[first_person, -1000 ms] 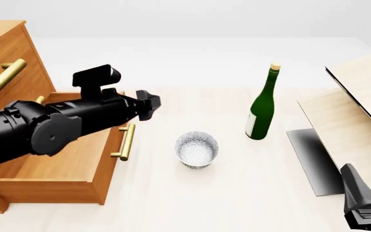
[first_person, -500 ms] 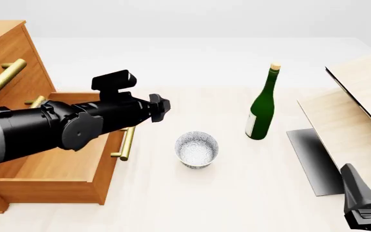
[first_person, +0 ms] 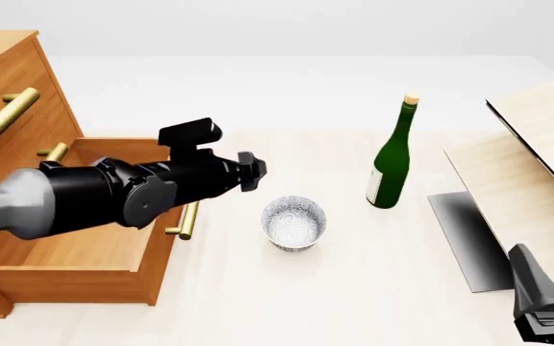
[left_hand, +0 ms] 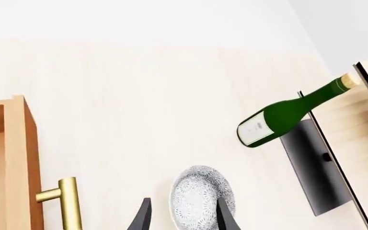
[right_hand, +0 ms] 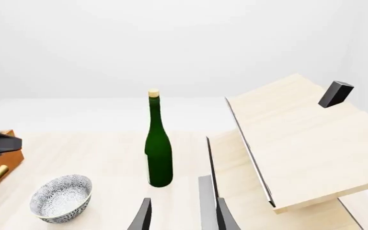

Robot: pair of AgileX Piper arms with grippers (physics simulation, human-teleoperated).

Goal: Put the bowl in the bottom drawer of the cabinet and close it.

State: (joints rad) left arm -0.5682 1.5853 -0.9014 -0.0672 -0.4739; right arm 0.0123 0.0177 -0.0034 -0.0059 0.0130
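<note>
Bowl (first_person: 294, 223) sits upright on the bench (first_person: 287, 303), just beside the open bottom drawer (first_person: 84, 252) of the cabinet (first_person: 8, 108), near its brass handle (first_person: 190, 213). Left end effector (left_hand: 180, 218) hovers above the bowl, fingers spread to about bowl width, holding nothing. Right end effector (right_hand: 178, 215) idle at the near right, fingers apart, empty. Risks: a finger catching the rim could tip or skid the bowl; swinging low toward the drawer could strike the handle or drawer front. Green bottle (first_person: 392, 155) stands apart on the right, pale boards (first_person: 537, 158) further right; neither blocks the path.
</note>
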